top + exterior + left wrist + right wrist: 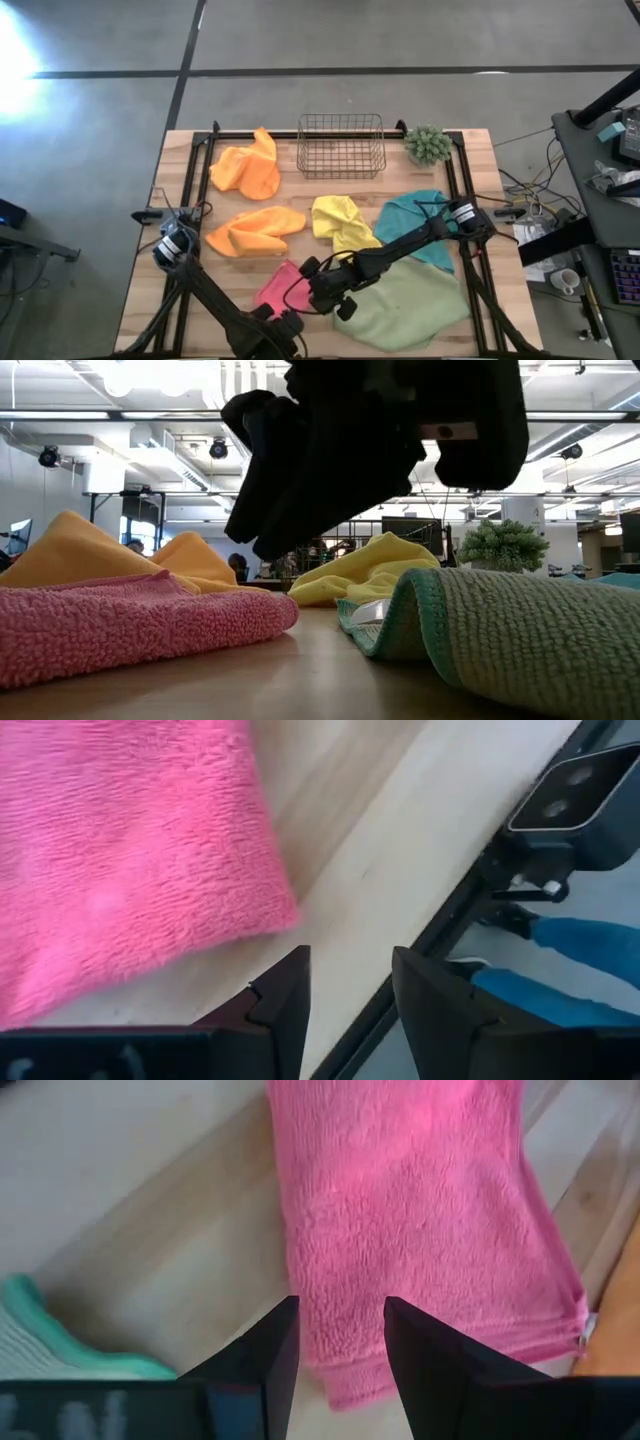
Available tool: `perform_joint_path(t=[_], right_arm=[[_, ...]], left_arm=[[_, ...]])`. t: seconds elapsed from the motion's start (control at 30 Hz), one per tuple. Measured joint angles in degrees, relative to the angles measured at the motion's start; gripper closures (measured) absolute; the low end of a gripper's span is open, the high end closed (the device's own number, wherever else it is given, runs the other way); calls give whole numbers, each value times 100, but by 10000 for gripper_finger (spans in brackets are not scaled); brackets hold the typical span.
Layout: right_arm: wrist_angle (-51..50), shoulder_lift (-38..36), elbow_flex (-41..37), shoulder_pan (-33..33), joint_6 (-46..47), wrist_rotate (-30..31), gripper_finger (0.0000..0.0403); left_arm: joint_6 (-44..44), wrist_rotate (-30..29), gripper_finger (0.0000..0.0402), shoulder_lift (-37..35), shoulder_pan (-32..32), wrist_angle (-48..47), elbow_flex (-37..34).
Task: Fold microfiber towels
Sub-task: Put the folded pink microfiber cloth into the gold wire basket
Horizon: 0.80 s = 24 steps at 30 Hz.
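The pink towel [278,288] lies folded on the table near its front edge, and also shows in the left wrist view [120,850] and the right wrist view [420,1230]. My right gripper [318,290] [340,1340] is open and empty, pointing down over the pink towel's right edge, between it and the light green towel [410,300]. My left gripper [290,325] [350,990] is open and empty at the front edge, beside the pink towel. Two orange towels [245,170] [255,230], the yellow towel [340,222] and the teal towel [425,225] lie crumpled farther back.
A wire basket [341,145] stands at the far middle, with a small green plant [428,144] to its right. The light green towel's teal-hemmed edge [400,620] lies next to the pink towel [120,625]. A camera [570,800] sits at the table's front edge.
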Motion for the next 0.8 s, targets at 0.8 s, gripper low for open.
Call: perform_joint_path(t=[0.8], right_arm=[[79, 350, 26, 28, -297, 397, 264]], left_arm=[[889, -503, 275, 603, 46, -28, -35]])
